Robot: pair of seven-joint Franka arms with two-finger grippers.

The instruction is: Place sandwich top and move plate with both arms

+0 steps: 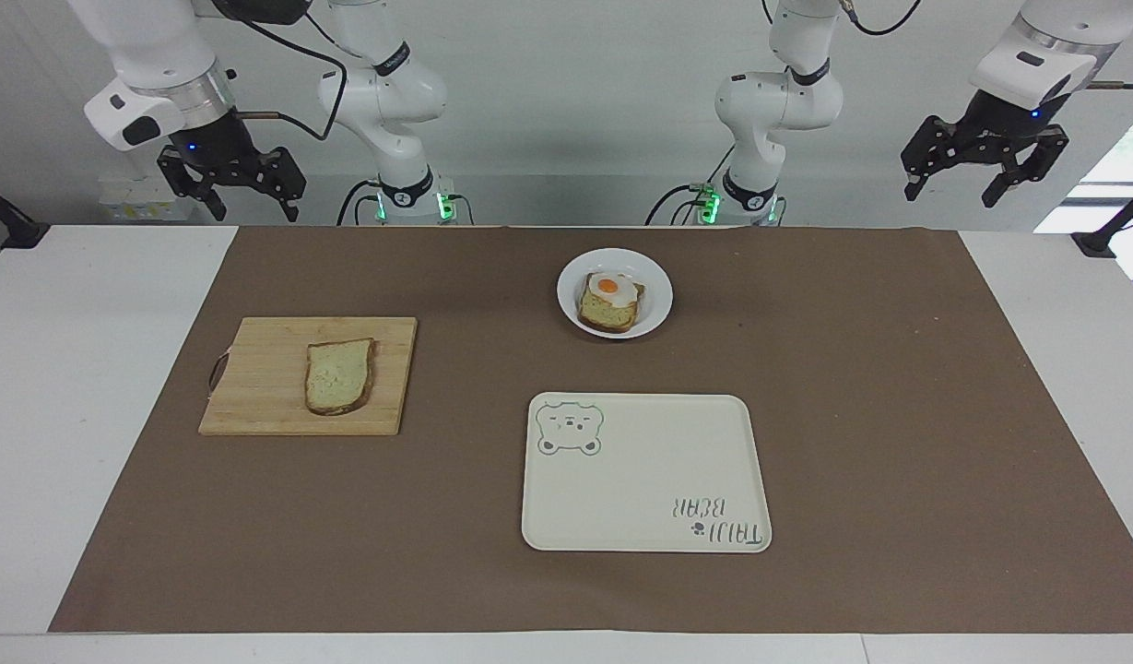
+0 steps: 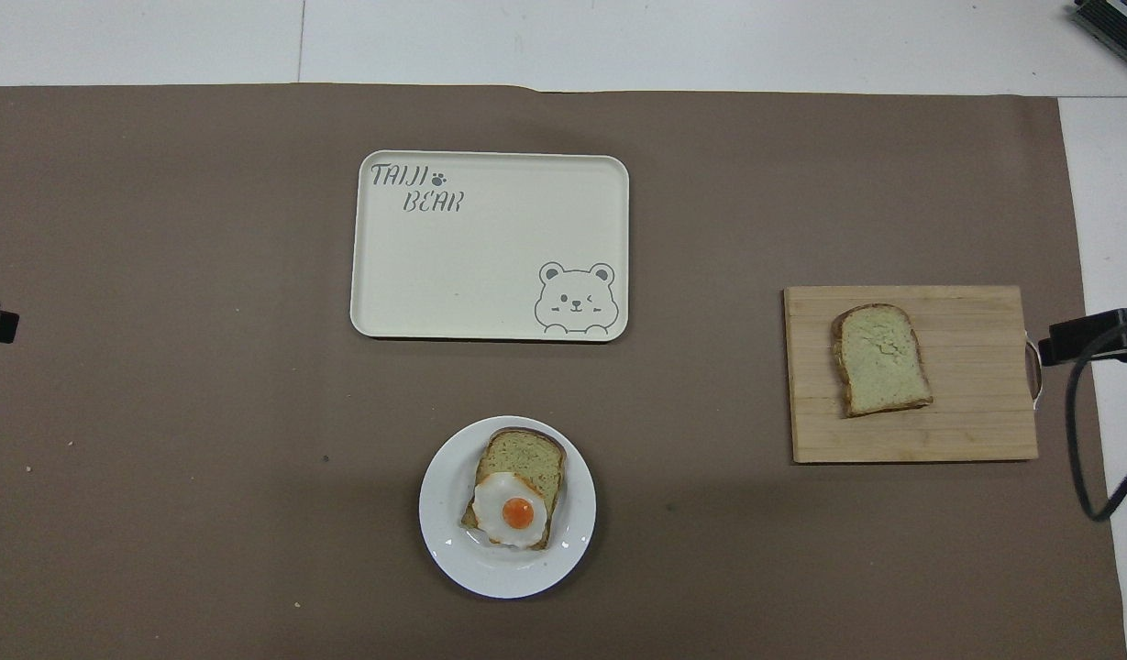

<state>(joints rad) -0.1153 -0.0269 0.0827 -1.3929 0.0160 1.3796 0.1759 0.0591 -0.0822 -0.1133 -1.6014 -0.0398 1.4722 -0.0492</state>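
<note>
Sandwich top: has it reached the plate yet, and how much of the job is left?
Nothing is done. The sandwich top lies on the cutting board; the plate holds only the egg-topped slice. The left gripper and right gripper wait open, raised. Placing the bread and moving the plate remain.

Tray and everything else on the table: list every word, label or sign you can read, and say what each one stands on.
"TAIJI BEAR", with a small paw print after "TAIJI": printed in one corner of the cream tray.
A winking bear face, a drawing without words: in the tray's diagonally opposed corner.
Nothing else readable: the plate, the cutting board and the brown mat bear no text.
</note>
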